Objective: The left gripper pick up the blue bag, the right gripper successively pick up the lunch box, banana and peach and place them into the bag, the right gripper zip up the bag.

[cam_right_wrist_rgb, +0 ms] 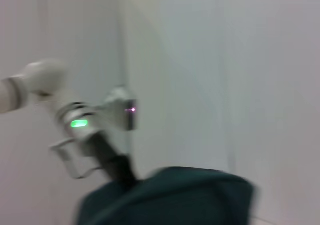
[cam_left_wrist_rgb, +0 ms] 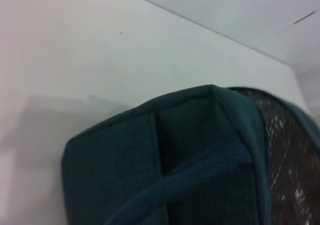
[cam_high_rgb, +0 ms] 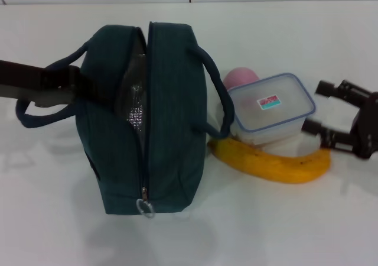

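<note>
Bag point(cam_high_rgb: 168, 118) stands unzipped on table point(cam_high_rgb: 283, 230), left end effector point(cam_high_rgb: 68, 86) at its handle, grip unclear; right end effector point(cam_high_rgb: 331, 115), fingers spread and empty, should straddle lunch box point(cam_high_rgb: 270, 107) squarely, clear of banana point(cam_high_rgb: 277, 164) and peach point(cam_high_rgb: 241, 77).

Blue bag point(cam_right_wrist_rgb: 170, 197) low, left arm point(cam_right_wrist_rgb: 95, 130) (green light) behind.

The blue bag point(cam_high_rgb: 171, 130) stands upright on the white table, zipper open at the far end showing silver foil lining, ring pull at the near end. Its left handle meets the left gripper point(cam_high_rgb: 74, 86). The lunch box point(cam_high_rgb: 270, 107), lid on, sits just left of the right gripper point(cam_high_rgb: 322, 109), between the peach point(cam_high_rgb: 239, 77) behind and the banana point(cam_high_rgb: 277, 162) in front.
</note>
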You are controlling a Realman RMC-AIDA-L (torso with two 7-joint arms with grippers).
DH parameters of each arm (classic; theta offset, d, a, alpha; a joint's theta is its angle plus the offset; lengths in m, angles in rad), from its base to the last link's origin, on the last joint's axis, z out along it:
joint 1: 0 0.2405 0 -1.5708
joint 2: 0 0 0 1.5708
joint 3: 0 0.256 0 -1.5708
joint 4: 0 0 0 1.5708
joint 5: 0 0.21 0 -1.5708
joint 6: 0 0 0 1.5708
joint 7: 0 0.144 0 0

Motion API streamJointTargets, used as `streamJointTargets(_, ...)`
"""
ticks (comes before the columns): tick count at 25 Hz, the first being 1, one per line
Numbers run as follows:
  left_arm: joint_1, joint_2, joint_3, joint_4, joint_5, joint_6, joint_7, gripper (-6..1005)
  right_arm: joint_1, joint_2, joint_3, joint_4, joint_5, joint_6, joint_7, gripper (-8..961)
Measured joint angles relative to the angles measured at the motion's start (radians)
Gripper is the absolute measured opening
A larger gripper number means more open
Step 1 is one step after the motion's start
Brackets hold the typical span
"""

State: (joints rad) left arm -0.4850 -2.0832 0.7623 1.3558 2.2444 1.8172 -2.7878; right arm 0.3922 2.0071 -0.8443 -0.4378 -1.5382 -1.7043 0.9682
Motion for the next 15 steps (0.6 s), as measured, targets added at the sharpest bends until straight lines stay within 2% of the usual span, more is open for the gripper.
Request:
streamJointTargets(3, 0.007, 0.0, 0.0, -0.001, -0.05, 0.012, -0.016, 74, 0.003, 0.002, 0.065, 0.016, 0.0, 0.083, 0.082, 840)
streamJointTargets(8, 0.021, -0.002, 0.0, 0.0, -0.079, 0.01, -0.016, 36, 0.037, 0.005, 0.169, 0.093, 0.014, 0.254, 0.232, 840)
streamJointTargets(10, 0.022, -0.002, -0.001, -0.003, -0.08, 0.007, -0.015, 36, 0.056, 0.004, 0.184, 0.133, 0.047, 0.344, 0.307, 840)
streamJointTargets(15, 0.024, -0.002, -0.004, -0.01, -0.08, -0.009, -0.017, 36, 0.097, 0.005, 0.185, 0.21, 0.09, 0.451, 0.434, 840)
